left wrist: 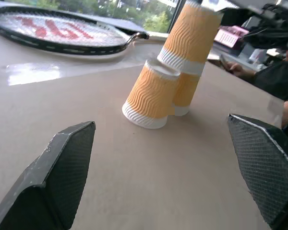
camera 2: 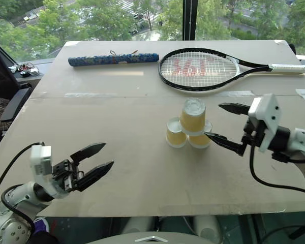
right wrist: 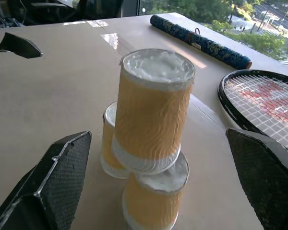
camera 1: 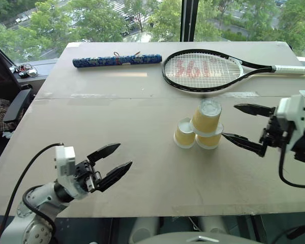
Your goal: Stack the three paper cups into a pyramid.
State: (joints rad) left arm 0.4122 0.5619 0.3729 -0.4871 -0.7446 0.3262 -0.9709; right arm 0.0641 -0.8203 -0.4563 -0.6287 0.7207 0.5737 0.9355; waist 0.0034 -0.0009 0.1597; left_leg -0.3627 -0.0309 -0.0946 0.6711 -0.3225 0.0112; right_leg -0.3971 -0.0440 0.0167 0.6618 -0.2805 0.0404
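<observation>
At the near left edge of the table (camera 1: 91, 168), the left gripper (camera 1: 117, 165) hung just above the bare tabletop with its two black fingers spread apart and nothing between them, well apart from the cups. Farther back on that side lay a blue patterned roll (camera 1: 117, 60), and to its right a tennis racket (camera 1: 202, 70) with its handle reaching toward the right edge. In front of the racket head, right of the table's middle, stood the three paper cups (camera 1: 201, 128), all upside down with their white bases up: the left cup (camera 1: 184, 133) and the right cup (camera 1: 209, 139) stood side by side and touching, and the top cup (camera 1: 206, 117) rested across both bases, tilted slightly. Just right of the stack, the right gripper (camera 1: 236, 122) was released, its fingers wide apart, one level with the top cup, the other close beside the right cup, gripping neither.
</observation>
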